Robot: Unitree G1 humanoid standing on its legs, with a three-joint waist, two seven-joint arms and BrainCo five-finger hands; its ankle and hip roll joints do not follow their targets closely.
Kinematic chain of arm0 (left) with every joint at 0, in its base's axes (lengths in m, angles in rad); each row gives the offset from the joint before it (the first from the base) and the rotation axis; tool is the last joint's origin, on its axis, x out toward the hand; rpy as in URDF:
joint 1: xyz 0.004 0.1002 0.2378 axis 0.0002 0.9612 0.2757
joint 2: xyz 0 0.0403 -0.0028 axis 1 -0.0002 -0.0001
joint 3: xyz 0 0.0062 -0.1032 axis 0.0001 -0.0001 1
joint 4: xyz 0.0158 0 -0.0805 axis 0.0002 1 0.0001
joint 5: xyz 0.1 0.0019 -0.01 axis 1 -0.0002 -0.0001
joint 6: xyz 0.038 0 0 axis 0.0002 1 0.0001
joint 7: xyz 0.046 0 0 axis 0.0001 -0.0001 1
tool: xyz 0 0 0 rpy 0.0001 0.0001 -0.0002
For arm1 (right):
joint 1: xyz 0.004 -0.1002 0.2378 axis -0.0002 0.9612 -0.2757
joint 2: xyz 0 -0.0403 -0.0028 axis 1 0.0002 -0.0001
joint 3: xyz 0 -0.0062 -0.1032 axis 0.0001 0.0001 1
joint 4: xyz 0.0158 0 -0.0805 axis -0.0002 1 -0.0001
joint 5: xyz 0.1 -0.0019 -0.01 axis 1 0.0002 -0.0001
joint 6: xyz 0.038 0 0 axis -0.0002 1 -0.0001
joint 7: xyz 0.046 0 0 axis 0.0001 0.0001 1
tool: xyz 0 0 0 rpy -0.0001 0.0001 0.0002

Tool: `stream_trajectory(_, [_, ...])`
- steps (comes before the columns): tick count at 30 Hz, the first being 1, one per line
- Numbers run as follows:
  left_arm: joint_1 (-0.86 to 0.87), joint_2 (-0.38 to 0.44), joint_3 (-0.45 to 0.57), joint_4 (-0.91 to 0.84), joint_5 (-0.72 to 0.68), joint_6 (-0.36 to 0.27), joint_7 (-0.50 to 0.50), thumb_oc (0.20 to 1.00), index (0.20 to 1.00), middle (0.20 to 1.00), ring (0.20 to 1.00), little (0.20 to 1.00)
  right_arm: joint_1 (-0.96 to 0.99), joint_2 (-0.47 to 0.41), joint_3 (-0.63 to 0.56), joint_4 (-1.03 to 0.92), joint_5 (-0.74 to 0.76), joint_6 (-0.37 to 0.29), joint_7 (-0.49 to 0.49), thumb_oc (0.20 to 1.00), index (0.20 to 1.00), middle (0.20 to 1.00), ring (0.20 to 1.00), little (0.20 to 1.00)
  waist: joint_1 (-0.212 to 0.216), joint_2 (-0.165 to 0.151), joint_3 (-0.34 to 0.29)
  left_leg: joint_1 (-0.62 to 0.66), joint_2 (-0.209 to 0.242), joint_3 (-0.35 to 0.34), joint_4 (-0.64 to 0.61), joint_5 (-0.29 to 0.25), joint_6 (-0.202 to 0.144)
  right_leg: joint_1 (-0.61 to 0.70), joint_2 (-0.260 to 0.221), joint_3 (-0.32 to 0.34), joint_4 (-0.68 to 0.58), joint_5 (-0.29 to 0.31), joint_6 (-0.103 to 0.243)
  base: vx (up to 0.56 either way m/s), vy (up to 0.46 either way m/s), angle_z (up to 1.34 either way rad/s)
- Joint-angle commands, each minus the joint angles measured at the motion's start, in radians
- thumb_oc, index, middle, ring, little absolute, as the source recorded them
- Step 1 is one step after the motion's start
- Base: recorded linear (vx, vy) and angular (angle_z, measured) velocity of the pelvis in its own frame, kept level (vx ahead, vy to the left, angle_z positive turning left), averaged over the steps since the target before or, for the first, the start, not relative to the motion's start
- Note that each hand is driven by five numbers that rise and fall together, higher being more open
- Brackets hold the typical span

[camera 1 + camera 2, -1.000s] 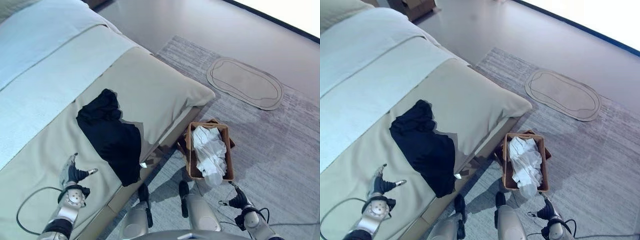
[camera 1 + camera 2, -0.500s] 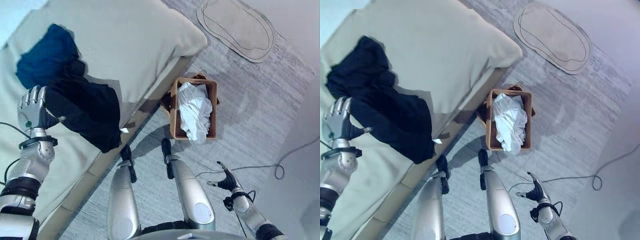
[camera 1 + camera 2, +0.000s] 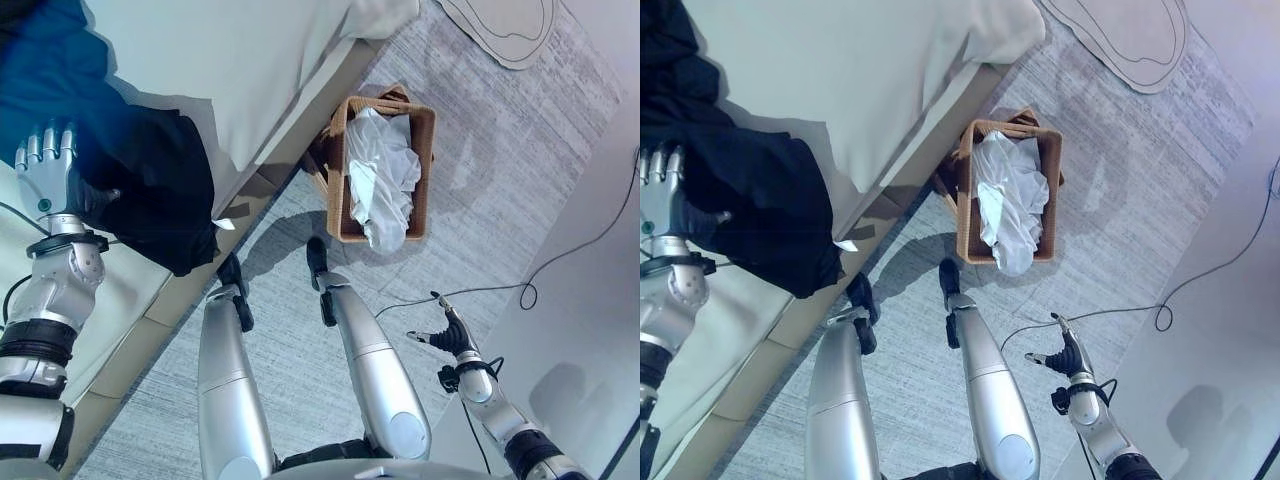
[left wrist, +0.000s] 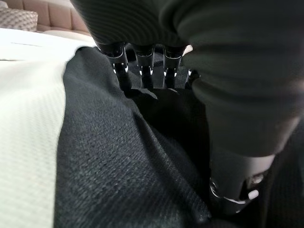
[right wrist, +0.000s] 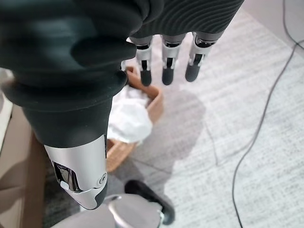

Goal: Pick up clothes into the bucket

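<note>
Dark clothes (image 3: pixel 120 165) lie spread over the edge of the bed (image 3: pixel 240 70), and we see our left hand (image 3: pixel 52 175) resting on them with fingers straight, thumb against the cloth, grasping nothing. Well apart on the rug (image 3: pixel 500 170) stands the basket (image 3: pixel 428 150), with a white garment (image 3: pixel 380 175) inside. Our right hand (image 3: pixel 452 335) hangs relaxed and empty above the floor.

The left hand (image 3: pixel 52 180) reaches forward with its fingers (image 3: pixel 45 145) straight and thumb spread, while the right hand (image 3: pixel 452 337) hangs low at the robot's side, loosely open.
</note>
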Motion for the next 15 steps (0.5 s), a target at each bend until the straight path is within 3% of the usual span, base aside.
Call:
stream_trajectory(1, [-0.058,0.058,-0.025,-0.025,0.028,-0.002,0.027,1.0,1.0,1.0,1.0,1.0,0.016,-0.024,0.05,-0.061,0.027,-0.037,-0.035,1.0,1.0,1.0,1.0,1.0,0.01,-0.067,-0.003,0.019,-0.034,0.034,0.177,-0.205,0.068,0.002,0.003,0.023,-0.167,0.119,0.054,-0.02,-0.004,-0.04])
stream_trajectory(12, [-0.134,0.07,-0.057,0.002,-0.004,-0.002,0.027,1.0,1.0,1.0,1.0,1.0,-0.002,-0.034,0.077,-0.16,0.042,-0.063,-0.027,1.0,1.0,1.0,1.0,1.0,-0.001,-0.109,-0.003,-0.076,-0.011,0.028,0.241,-0.234,0.083,-0.073,0.032,0.022,-0.18,0.148,0.067,0.0,-0.009,-0.06])
stream_trajectory(13, [-0.136,0.073,-0.056,-0.007,-0.004,-0.002,0.026,0.755,0.755,0.755,0.755,0.755,0.0,-0.035,0.079,-0.17,0.042,-0.066,-0.024,1.0,1.0,1.0,1.0,1.0,-0.001,-0.112,-0.003,-0.08,-0.01,0.025,0.245,-0.237,0.086,-0.076,0.035,0.021,-0.18,0.149,0.068,0.0,0.0,0.0])
stream_trajectory(14, [-0.141,0.073,-0.058,-0.01,-0.005,-0.004,0.026,0.636,0.636,0.636,0.636,0.636,-0.002,-0.035,0.083,-0.175,0.045,-0.067,-0.023,1.0,1.0,1.0,1.0,1.0,-0.004,-0.114,-0.003,-0.085,-0.009,0.026,0.251,-0.239,0.089,-0.08,0.038,0.022,-0.179,0.15,0.068,0.0,0.0,0.0])
stream_trajectory(15, [-0.144,0.071,-0.061,-0.006,-0.01,-0.005,0.023,0.2,0.2,0.2,0.2,0.2,-0.004,-0.034,0.083,-0.177,0.047,-0.068,-0.022,1.0,1.0,1.0,1.0,1.0,-0.003,-0.116,-0.003,-0.091,-0.006,0.024,0.258,-0.243,0.09,-0.084,0.04,0.022,-0.177,0.15,0.068,0.0,0.0,0.0])
